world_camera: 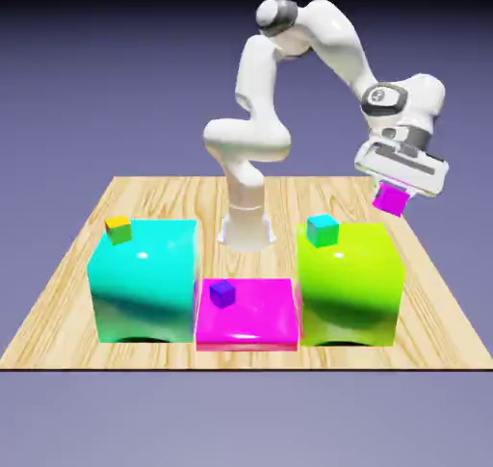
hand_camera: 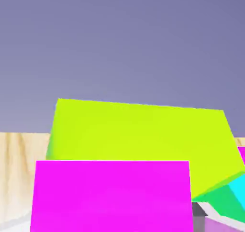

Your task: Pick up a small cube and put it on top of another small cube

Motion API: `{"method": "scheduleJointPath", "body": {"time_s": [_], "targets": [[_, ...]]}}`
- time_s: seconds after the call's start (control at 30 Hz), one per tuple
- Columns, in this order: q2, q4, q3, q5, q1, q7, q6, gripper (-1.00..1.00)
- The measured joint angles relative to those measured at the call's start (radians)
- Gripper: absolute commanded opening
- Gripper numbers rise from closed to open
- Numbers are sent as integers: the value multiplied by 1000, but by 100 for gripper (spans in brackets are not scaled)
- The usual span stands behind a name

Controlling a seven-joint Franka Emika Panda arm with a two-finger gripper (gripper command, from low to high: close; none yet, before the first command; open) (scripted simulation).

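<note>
Magenta-pink cube (hand_camera: 111,197) first: we have it grasped between the fingers of the gripper (world_camera: 393,188), tilted with the hand and clear of the bench (world_camera: 53,325), up toward the bench's edge on the exterior view's right, beyond the lime-green block (world_camera: 349,287). In the hand view it hides most of the fingertips.

We judge the pick done and the carry in hand. Next we should level the wrist, bring our cube over whichever small cube is meant as the base, line up the faces, lower until they touch, then let go. We can't tell which base is intended. The nearest candidate is the teal cube (world_camera: 323,231), at the far corner of the lime-green block's top on the exterior view's left; a nudge there could tip it off.

Farther out, the blue-violet cube (world_camera: 222,294) sits on the low magenta slab (world_camera: 248,331), toward its edge on the exterior view's left. The orange cube (world_camera: 117,230) perches at the cyan block's (world_camera: 146,287) far corner on that same side.

We can read no brand, label or writing; a mark on the wrist's grey cap (world_camera: 385,97) is too small to make out.
</note>
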State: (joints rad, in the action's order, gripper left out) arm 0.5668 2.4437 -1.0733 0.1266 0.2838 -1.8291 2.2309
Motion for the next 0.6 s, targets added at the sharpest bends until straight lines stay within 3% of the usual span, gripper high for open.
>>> {"method": "scheduleJointPath", "body": {"time_s": [0.4, 0.57, 0.6], "targets": [[101, 70, 414, -288, -123, -133, -191, -100], [25, 170, 360, -282, -95, -156, -18, -100], [12, 188, 351, -281, -90, -161, 14, 100]]}}
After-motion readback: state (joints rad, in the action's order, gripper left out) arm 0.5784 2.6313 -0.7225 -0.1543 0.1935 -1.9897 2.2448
